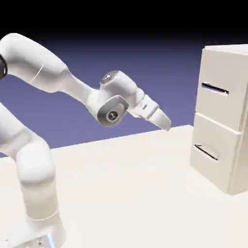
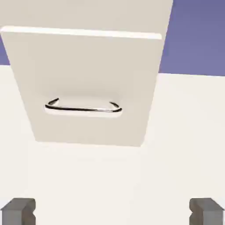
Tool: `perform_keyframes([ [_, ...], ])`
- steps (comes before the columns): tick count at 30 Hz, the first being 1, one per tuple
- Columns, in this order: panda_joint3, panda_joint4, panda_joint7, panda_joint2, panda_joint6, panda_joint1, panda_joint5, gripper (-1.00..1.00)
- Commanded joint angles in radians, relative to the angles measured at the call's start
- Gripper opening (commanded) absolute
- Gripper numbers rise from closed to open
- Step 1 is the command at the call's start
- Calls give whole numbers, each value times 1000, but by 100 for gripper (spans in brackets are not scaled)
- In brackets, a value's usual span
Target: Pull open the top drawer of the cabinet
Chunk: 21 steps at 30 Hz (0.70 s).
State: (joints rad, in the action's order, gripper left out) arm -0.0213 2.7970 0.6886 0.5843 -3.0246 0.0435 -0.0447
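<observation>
Cabinet [image 1: 220, 116] drawers sit closed (both of them), jaws [image 2: 112, 213] apart.

Bright, even light washes the cream-white tabletop [image 1: 121, 193] nearly featureless. The pale rectangular cabinet [image 1: 220, 97] shows a darker shaded side. The slim metal bar handle [image 2: 83, 109] glints. Edges look slightly soft in both views.

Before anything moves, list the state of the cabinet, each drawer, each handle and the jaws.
cabinet: upright on the table
top drawer: closed
top handle: nothing gripping it
bottom drawer: closed
bottom handle: nothing gripping it
jaws: wide open, holding nothing, short of the cabinet
</observation>
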Motion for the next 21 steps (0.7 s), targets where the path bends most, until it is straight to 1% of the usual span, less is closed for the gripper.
perform_keyframes([
  [1, -18, -11, -44, 12, 10, 26, -37, 0],
  [21, -371, -226, -913, 248, 216, 549, -778, 0],
])
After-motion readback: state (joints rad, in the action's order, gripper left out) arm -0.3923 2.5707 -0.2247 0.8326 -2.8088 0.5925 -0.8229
